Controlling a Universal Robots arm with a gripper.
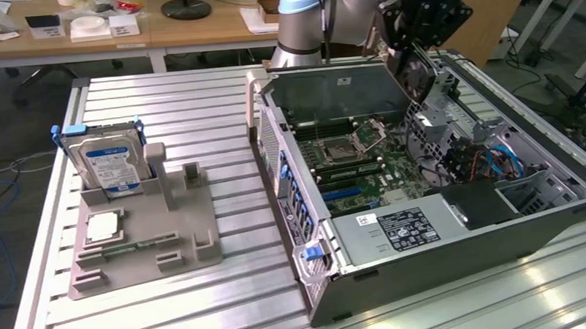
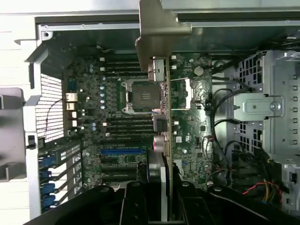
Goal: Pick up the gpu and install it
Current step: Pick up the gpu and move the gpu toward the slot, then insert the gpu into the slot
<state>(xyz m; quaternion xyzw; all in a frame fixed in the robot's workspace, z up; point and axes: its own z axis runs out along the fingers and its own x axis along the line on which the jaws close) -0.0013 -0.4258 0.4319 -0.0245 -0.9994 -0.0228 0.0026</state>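
First, the exterior view: the arm (image 1: 302, 18) reaches in from the far side of the table (image 1: 174, 110), and the gripper (image 1: 411, 50) hangs above the far right corner of the open case (image 1: 272, 136). The gpu (image 1: 418, 76) is clamped in it, held upright, clear of the motherboard (image 1: 362, 169) and off to the right of the socket (image 1: 346, 144). Its broad face is toward the camera here, dark and hard to read. Well apart, on the exterior view's left, a grey fixture (image 1: 178, 220) holds the hard drive (image 1: 108, 165) standing on edge, with the chip (image 1: 102, 226) lying flat just in front of it. Next, the wrist view looks straight down along the card: the gpu (image 2: 167, 131) appears edge-on as a thin strip, ending in a bent silver bracket (image 2: 159, 28). Both black fingers (image 2: 136, 201) close on it from either side, so the grasp itself is plain in a way the exterior view does not give. Beneath the card lie the motherboard (image 2: 117, 93), the empty socket (image 2: 140, 96) and a blue slot (image 2: 122, 151). The card's edge crosses just beside the socket. Whether it lines up with a slot I cannot tell.
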